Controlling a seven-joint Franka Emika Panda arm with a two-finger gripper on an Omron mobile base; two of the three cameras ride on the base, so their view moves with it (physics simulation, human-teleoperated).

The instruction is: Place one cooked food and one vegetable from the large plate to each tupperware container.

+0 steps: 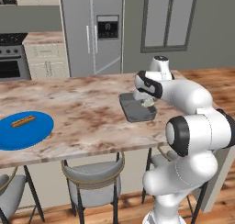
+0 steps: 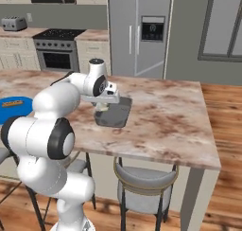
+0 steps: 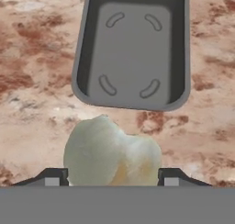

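**Pale food lump pinched in the air just short of the near end of the dark tub**

My gripper (image 3: 112, 179) is pinching a pale, cream-white lumpy piece of food (image 3: 111, 155) — I can't tell which food it is. In the hand view its two dark tips sit pressed against either side of the lump. Just beyond it in that view lies the dark grey tupperware container (image 3: 133, 53), with nothing showing on the part of its floor I can see, four curved marks there, and marbled counter (image 3: 36, 81) all around.

From the left base view I see the hand in the air just short of the end of that tub nearest the counter's front edge, the pale lump well above the height of its rim. The right base view agrees: the hand hangs just short of the tub's near end.

Well apart, toward the counter's left end, rests the large plate (image 1: 27, 132) — bright blue, with one brown, sausage-like piece (image 1: 23, 121) lying on it. Grey stools (image 1: 94, 179) stand under the front edge.
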